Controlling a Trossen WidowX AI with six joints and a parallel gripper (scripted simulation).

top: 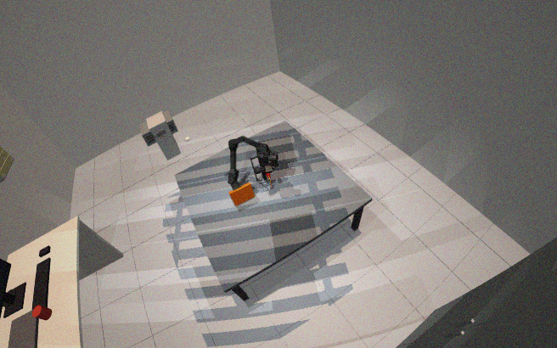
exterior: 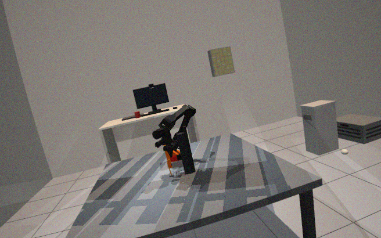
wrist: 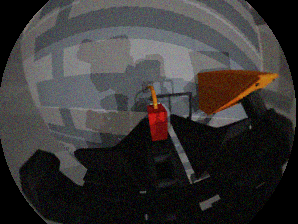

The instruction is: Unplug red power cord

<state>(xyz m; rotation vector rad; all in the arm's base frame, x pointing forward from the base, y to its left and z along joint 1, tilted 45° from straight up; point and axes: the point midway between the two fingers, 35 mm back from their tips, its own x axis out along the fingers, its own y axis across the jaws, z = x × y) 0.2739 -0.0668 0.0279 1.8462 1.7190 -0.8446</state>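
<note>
The red plug (wrist: 158, 125) (top: 267, 175) (exterior: 174, 158) sits against the black power strip (wrist: 162, 161) (exterior: 187, 157); how deep it is seated cannot be told. Its orange cord (wrist: 154, 97) leads away from the plug's far end. My gripper (wrist: 158, 119) is partly open, with its two dark fingertips apart on either side of the red plug in the wrist view. A gap shows at the right finger; contact on the left is unclear. In the top and exterior views the arm is bent down over the strip, and the fingers are hard to make out.
An orange panel (top: 242, 194) (wrist: 225, 90) stands near the arm's base, to the right in the wrist view. A thin black wire frame (wrist: 190, 104) (top: 252, 165) is beside the strip. All stand on the striped-shadow table (top: 238, 255) (exterior: 162, 215).
</note>
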